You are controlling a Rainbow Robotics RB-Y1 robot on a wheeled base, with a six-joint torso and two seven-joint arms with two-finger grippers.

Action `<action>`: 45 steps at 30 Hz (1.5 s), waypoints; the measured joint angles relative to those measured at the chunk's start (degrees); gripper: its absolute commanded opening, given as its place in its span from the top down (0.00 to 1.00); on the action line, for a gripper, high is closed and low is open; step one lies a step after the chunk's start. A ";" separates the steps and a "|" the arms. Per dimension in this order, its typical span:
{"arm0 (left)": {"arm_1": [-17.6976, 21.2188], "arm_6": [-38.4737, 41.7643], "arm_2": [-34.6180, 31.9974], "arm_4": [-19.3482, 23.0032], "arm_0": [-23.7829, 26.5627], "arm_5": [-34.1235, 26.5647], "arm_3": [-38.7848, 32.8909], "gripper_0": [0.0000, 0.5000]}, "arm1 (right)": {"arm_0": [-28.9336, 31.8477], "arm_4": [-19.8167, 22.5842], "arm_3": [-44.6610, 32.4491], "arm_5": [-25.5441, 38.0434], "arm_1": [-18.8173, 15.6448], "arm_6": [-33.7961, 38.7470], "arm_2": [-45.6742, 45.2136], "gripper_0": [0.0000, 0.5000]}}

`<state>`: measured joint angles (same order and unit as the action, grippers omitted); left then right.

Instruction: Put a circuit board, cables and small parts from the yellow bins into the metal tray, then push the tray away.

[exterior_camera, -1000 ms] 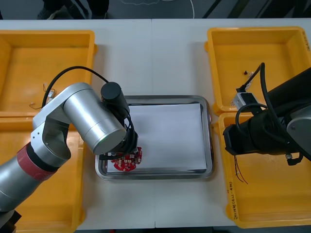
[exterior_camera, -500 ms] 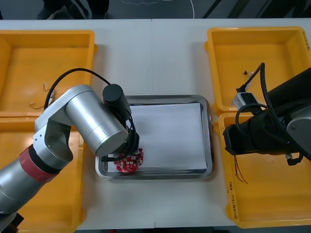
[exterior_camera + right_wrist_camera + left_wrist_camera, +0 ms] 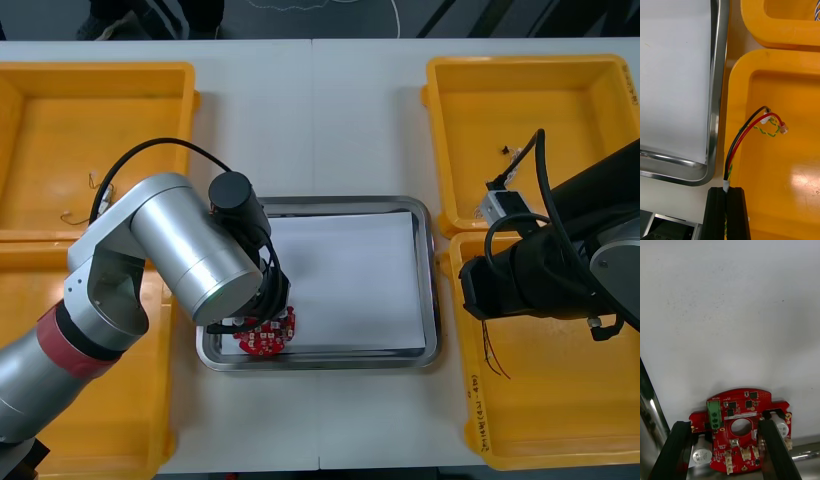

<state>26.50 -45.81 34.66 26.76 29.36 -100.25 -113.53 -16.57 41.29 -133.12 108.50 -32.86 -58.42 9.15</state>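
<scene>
Circuit board (image 3: 265, 335), front view: in the metal tray (image 3: 432, 290), near-left corner, nudged right since a second ago, so I'd call placement nearly done. Right wrist: right claw (image 3: 728, 193) pinches cables (image 3: 748, 127) over a yellow bin (image 3: 735, 105). Left wrist: left claw (image 3: 723, 425) grips the board on the white liner. Counter (image 3: 310, 120) light, dark floor beyond

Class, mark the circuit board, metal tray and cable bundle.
circuit board (image 3: 738, 396): left wrist view, above its hole
metal tray (image 3: 432, 290): front view, right rim
cable bundle (image 3: 742, 135): right wrist view, red strand
</scene>
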 measured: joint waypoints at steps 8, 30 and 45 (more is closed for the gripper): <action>-0.02 0.00 -4.48 0.37 -0.01 -6.57 -7.20 0.00 | 0.00 0.05 0.00 -0.04 0.00 -2.11 0.00 1.00; 3.73 0.00 -25.92 10.16 -0.04 -9.37 -18.24 0.00 | -1.07 1.89 3.50 -0.05 0.62 -16.13 0.00 1.00; 13.79 -0.01 -31.67 18.39 1.33 -9.38 -10.64 0.00 | -7.83 1.03 6.33 0.30 3.09 -26.33 4.32 1.00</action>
<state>40.30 -45.81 2.99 45.15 30.69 -109.62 -124.17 -24.40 42.32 -126.79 108.80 -29.76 -84.75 13.46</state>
